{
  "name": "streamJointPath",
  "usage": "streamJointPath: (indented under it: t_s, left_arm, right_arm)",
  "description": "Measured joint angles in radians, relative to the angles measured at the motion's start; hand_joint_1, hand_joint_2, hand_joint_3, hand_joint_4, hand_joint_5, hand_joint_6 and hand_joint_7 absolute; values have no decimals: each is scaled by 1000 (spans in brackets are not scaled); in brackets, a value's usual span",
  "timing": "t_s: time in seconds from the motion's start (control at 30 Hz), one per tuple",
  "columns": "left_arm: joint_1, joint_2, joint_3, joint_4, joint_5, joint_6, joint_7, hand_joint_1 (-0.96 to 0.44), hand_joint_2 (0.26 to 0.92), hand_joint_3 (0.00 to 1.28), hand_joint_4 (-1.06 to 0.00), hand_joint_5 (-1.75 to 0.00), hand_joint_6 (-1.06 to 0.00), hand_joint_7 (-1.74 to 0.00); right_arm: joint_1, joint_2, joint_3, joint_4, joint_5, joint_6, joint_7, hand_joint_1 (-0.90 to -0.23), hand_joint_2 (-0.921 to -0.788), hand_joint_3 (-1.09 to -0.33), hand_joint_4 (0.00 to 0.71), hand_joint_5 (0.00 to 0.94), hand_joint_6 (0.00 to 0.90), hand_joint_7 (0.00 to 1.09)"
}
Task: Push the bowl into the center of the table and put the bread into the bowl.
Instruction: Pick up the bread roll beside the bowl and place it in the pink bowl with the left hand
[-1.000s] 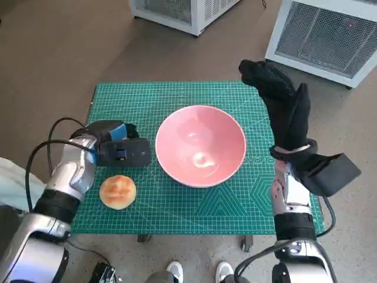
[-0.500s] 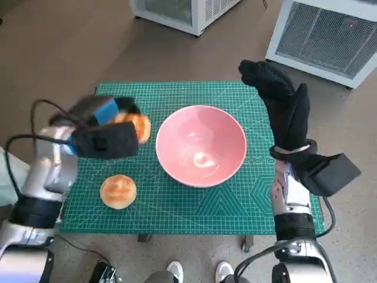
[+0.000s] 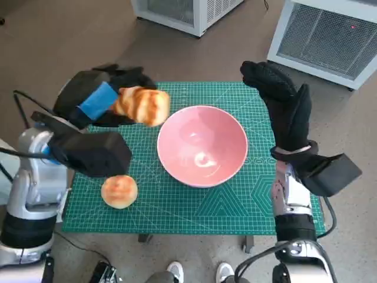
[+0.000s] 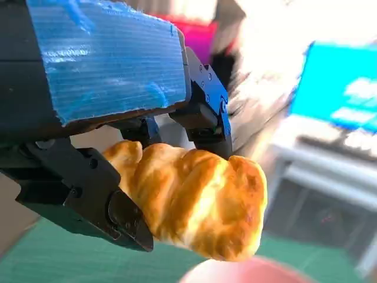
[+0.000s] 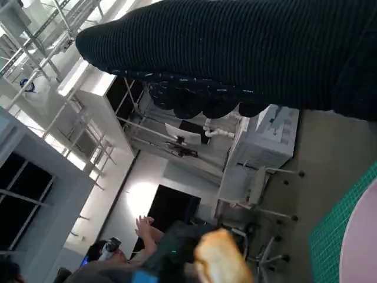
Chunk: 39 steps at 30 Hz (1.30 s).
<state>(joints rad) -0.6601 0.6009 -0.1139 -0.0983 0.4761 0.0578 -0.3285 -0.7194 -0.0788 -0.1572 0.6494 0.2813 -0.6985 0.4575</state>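
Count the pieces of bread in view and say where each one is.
2. A twisted golden bread is held in the left hand, raised just beside the pink bowl. A round bun lies on the green mat near its front left corner. Nothing appears hidden.

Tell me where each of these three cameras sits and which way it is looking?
Head view: on the robot's head, looking steeply down at the green gridded mat, pink round bowl and both arms.
Left wrist view: behind the blue-taped left hand, looking along its fingers at the golden twisted bread.
Right wrist view: behind the black-gloved right hand, facing across the room.
All three share that bread.
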Motion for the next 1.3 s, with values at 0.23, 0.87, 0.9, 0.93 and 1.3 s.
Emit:
streamJointPath:
  t_s: [0.23,0.87,0.9,0.93,1.3]
  left_arm:
    - [-6,-46,-69,-8,32,-27,-9,2,899,6,-860,-976,-688,-1102]
    - [-145,-190,-255,338,112,-185,-9,2,920,51,-754,-1126,-604,-1156]
    - [-148,-195,-263,361,114,-192,-7,2,920,57,-745,-1128,-599,-1171]
    - [-151,-201,-268,381,116,-199,-4,2,920,61,-739,-1129,-596,-1180]
    - [-162,-228,-284,536,90,-248,-62,-92,816,53,-376,-268,-423,-361]
  right_arm:
    - [6,0,0,-5,1,1,2,-693,-921,-743,286,0,156,471]
    - [35,-3,-1,-26,15,17,4,-683,-921,-739,287,1,147,466]
    - [35,-4,-1,-27,17,17,4,-682,-921,-738,288,1,144,464]
    - [36,-4,-1,-28,18,18,4,-682,-921,-738,288,1,142,463]
    - [47,-8,-1,-33,25,18,4,-674,-921,-735,288,1,139,459]
